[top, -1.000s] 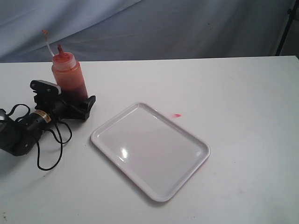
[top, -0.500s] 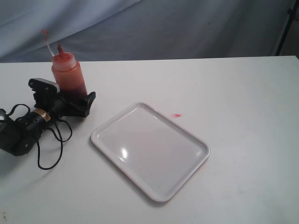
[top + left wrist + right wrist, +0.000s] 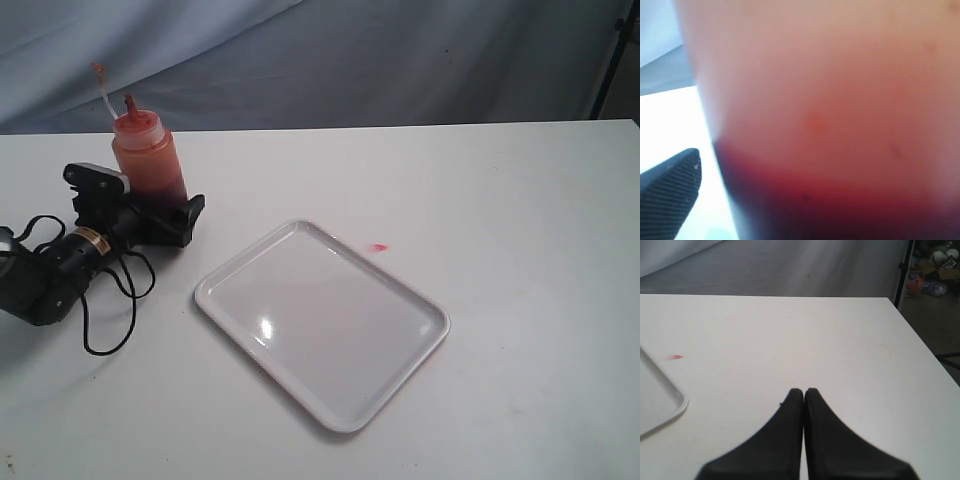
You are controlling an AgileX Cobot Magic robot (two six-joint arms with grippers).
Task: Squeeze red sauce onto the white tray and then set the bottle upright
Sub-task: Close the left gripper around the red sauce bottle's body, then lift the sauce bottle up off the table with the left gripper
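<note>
Bottle (image 3: pixel 148 165): upright at the far left of the table (image 3: pixel 520 220), well apart from the tray, its base between the jaws of the left gripper (image 3: pixel 146 207).
Left gripper: spread wide, straddling the bottle. In the wrist view I see a strip of bright table between one ribbed finger (image 3: pixel 670 195) and the bottle wall, so there is no pinch on that side. The other side is hidden.
Right gripper (image 3: pixel 804 395): pressed together, empty, over bare table off the tray's corner.
Tray (image 3: pixel 325 325): mid-table. I find no sauce on it.
Stray mark (image 3: pixel 378 246): small red spot on the table just beside the tray's far rim.
Step in hand: by my judgement, the grasp of the bottle. Squeezing is not yet done.
Next move: I would close on the lower body, firm enough to lift but not to squirt. Then carry it over the tray and tip the nozzle down.
Bottle build: translucent soft-looking plastic cylinder with a cone nozzle (image 3: pixel 129 103). The tip cap (image 3: pixel 97 69) is off, on a thin tether.
Sauce (image 3: pixel 160 190): dark red through the wall, paler towards the top.
Tray build: glossy white rectangle with rounded corners and a low rim.
Table: matte white.
</note>
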